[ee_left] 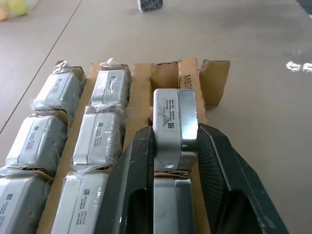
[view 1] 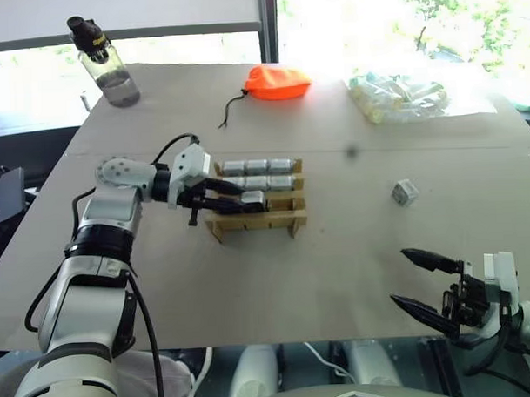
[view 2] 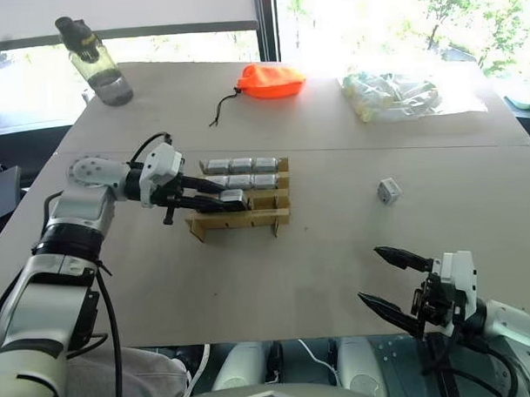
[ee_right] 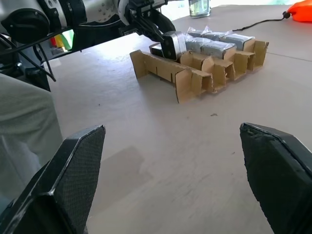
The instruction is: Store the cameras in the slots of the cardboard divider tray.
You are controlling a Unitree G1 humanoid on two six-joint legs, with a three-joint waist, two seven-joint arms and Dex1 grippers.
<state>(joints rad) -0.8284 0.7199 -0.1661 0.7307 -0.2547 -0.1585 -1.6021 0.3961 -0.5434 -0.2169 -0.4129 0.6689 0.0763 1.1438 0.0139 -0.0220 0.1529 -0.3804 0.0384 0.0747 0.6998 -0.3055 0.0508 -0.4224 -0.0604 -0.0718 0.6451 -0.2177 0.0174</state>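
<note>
With the left pincer (view 1: 234,198) clenched on a camera (ee_left: 174,127) over the cardboard divider tray (view 1: 257,221), seat it squarely between the dividers before releasing; the right pincer (view 1: 422,286) gapes empty.

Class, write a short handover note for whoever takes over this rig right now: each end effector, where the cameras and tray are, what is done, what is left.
Left end effector: shut on a camera, held over the near row of the cardboard tray.
Right end effector: open, empty, near the table's front edge.
Done: six wrapped cameras fill the two far rows.
Left: seat the held camera, then fetch the loose camera lying on the table to the right of the tray.
</note>
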